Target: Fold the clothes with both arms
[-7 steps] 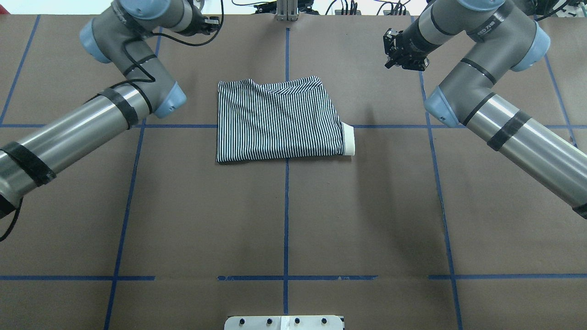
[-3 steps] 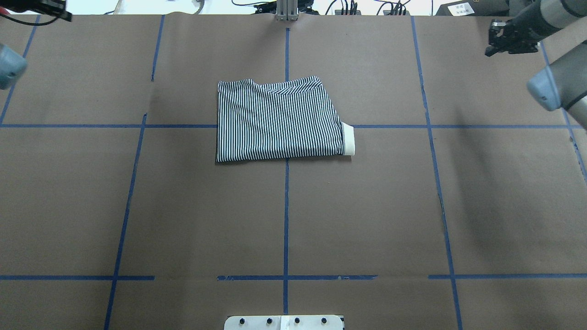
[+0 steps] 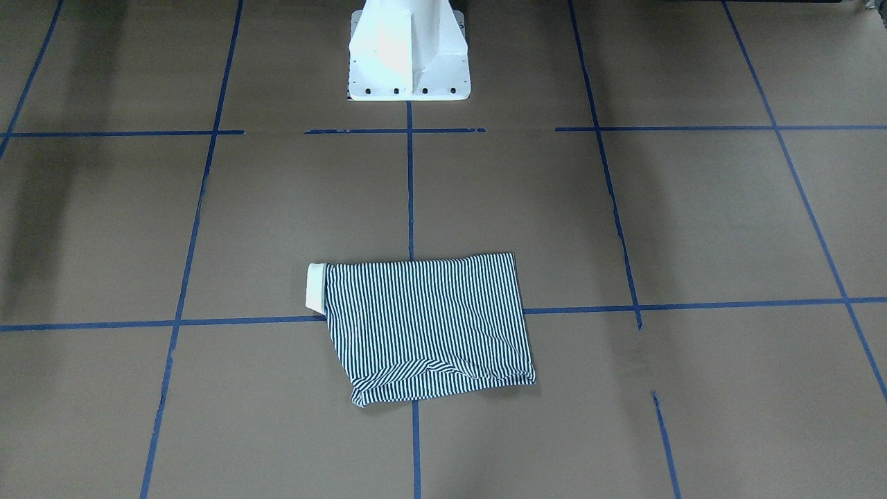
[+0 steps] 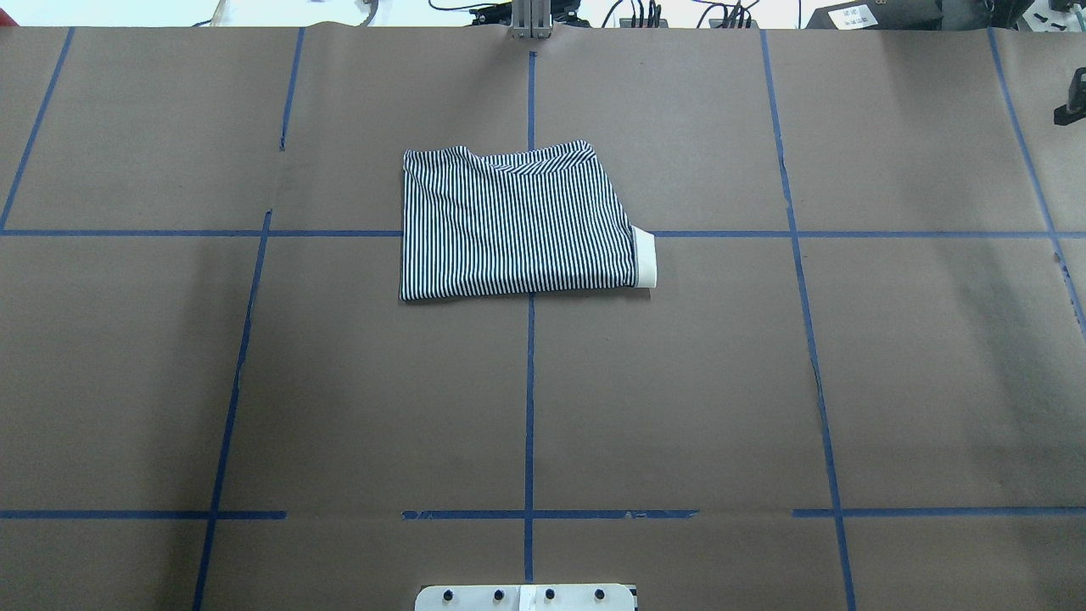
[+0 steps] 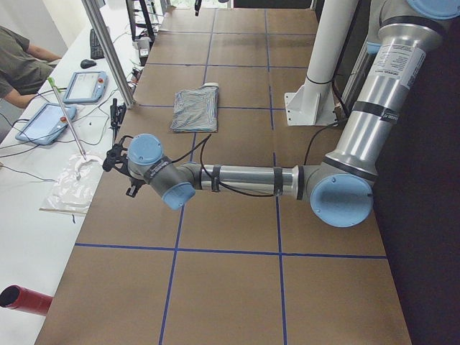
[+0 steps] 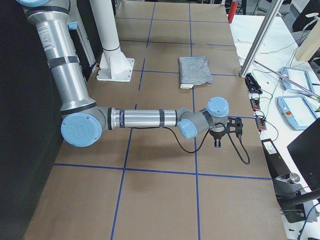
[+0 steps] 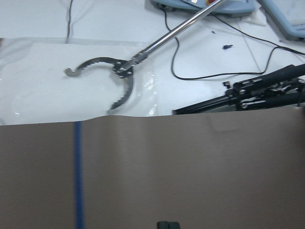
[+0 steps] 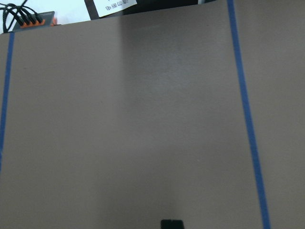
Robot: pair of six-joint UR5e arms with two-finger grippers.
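Grippers drawn out to the table ends, folded shirt lying alone.
Finger spacing cannot be told on the black two-finger left gripper (image 5: 118,162) and is nearly closed on the right gripper (image 6: 231,131). The grey-silver left arm (image 5: 244,178) and right arm (image 6: 145,119) have swung outward from the centre. The navy-and-white striped polo shirt (image 4: 517,225), unmoved, lies folded toward 12 o'clock on the brown-papered table (image 4: 679,382), its cream band (image 4: 645,259) at 3 o'clock and bare paper all round it.

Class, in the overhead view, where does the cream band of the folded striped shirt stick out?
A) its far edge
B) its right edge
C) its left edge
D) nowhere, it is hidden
B: the cream band pokes out past the right edge of the striped shirt.
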